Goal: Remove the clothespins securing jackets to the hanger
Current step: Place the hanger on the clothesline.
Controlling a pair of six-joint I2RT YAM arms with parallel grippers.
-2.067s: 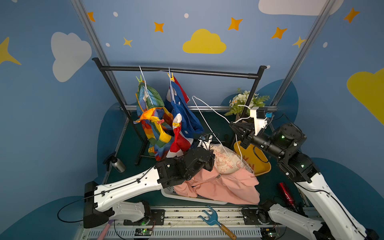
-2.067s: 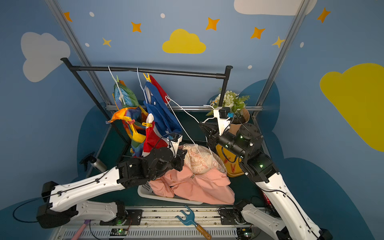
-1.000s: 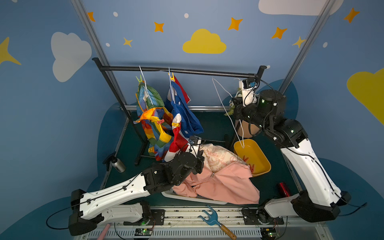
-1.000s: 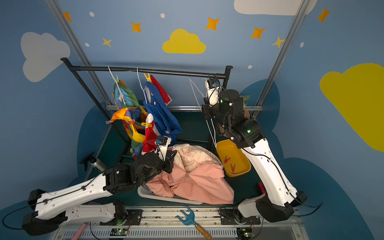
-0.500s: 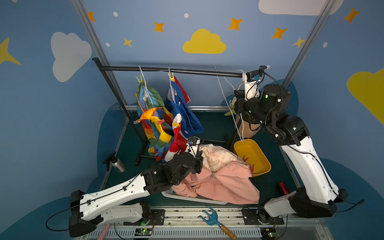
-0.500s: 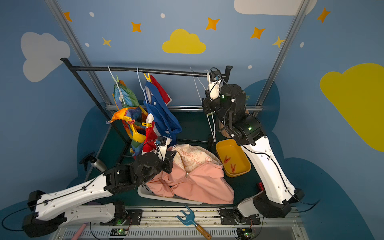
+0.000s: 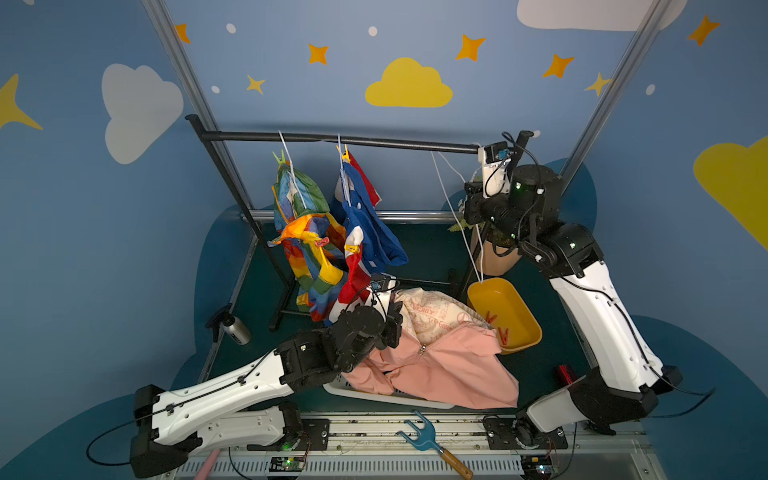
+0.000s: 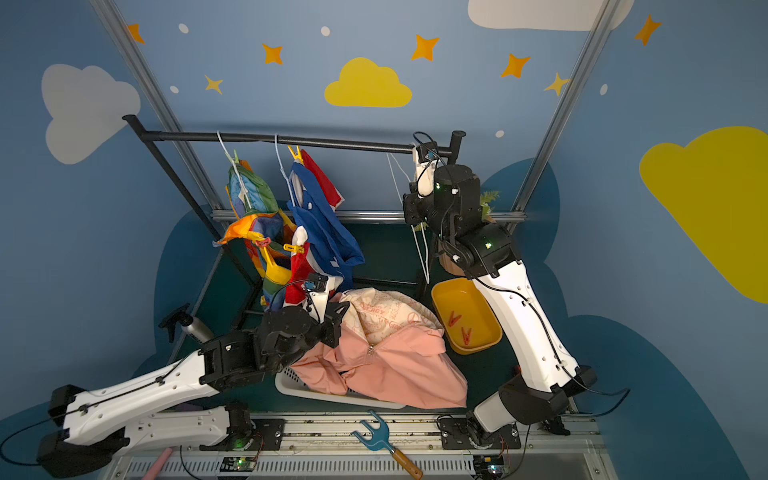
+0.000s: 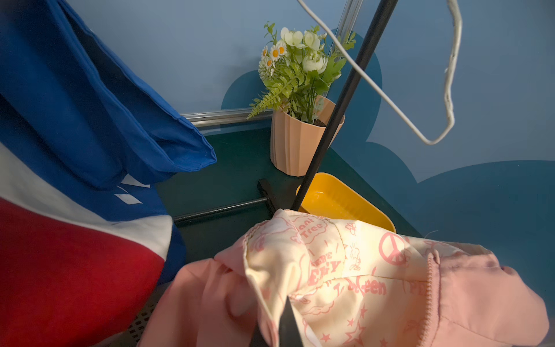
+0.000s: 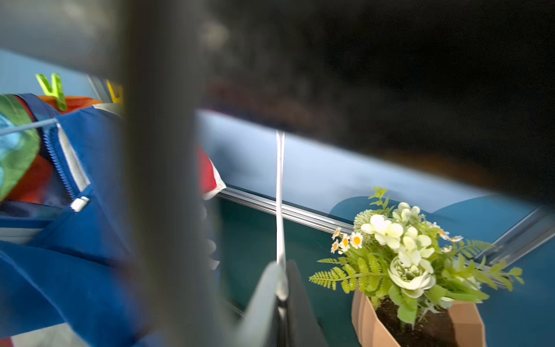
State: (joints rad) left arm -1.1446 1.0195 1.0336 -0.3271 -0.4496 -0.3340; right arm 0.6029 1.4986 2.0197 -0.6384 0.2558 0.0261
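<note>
blue star-and-cloud walls, dark green table [image 7: 424, 249]. rainbow jacket [image 7: 303, 232] and blue jacket [image 7: 365, 232] hang from black rail [image 7: 395, 142], pinned by green clothespin [image 7: 280, 158] and yellow clothespin [image 7: 344, 153] up top, pink clothespin [image 7: 322, 242] and second yellow clothespin [image 7: 351, 248] lower. two red clothespins [image 7: 492, 319] lie in yellow tray [image 7: 528, 332]. pink jacket [image 7: 436, 365] heaped over white basket [image 7: 340, 388]. left end effector [image 9: 286, 321] closed on its lining. right end effector [image 10: 280, 279], up by the rail, pinches white wire hanger [image 10: 280, 186].
</note>
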